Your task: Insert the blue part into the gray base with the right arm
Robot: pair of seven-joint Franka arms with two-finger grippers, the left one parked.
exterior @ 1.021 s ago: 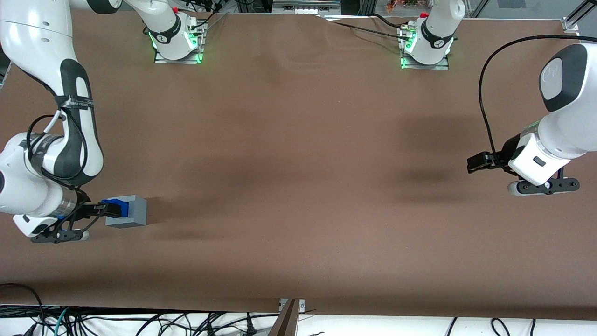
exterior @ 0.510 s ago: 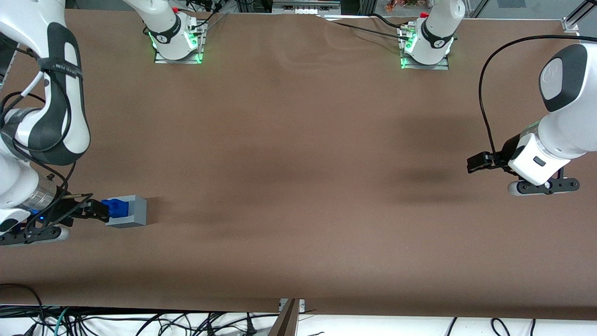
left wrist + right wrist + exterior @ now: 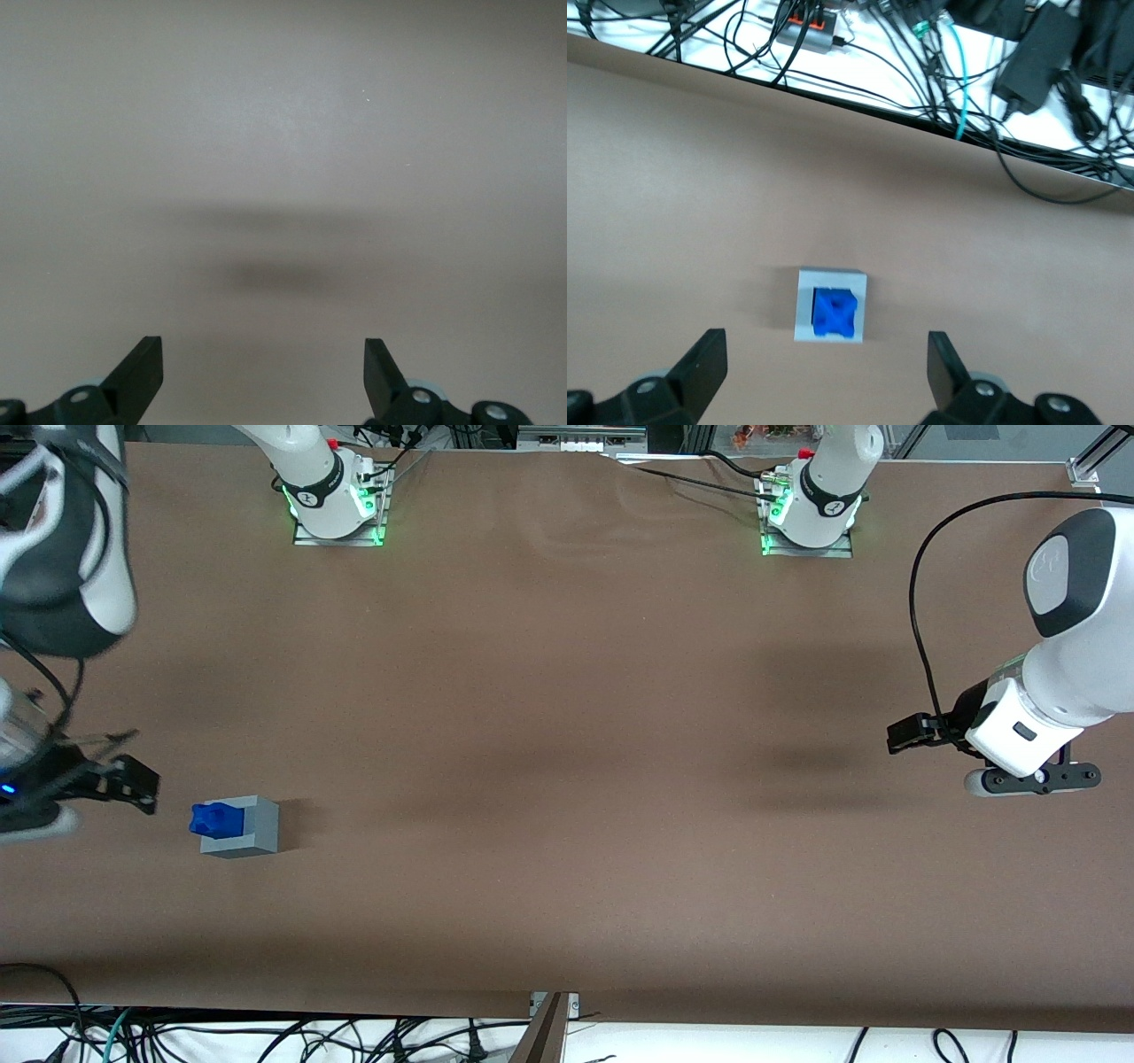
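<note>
Black and spread empty, the pincer has backed off to the frame's left edge from the blue part, now seated in the gray base at lower left, so insertion looks complete.

- The blue part is a really bright, saturated blue, one solid colour with no markings.
- The base is plain light gray, with its top a bit paler than its shaded side.
- The gripper is black, up near the working arm's end of the table, with its two black fingers spread wide apart.
- The right arm is white with black joints.
- The table is flat brown all over, with darker soft shadow patches.
- The cables are mostly black, and one is teal.
</note>
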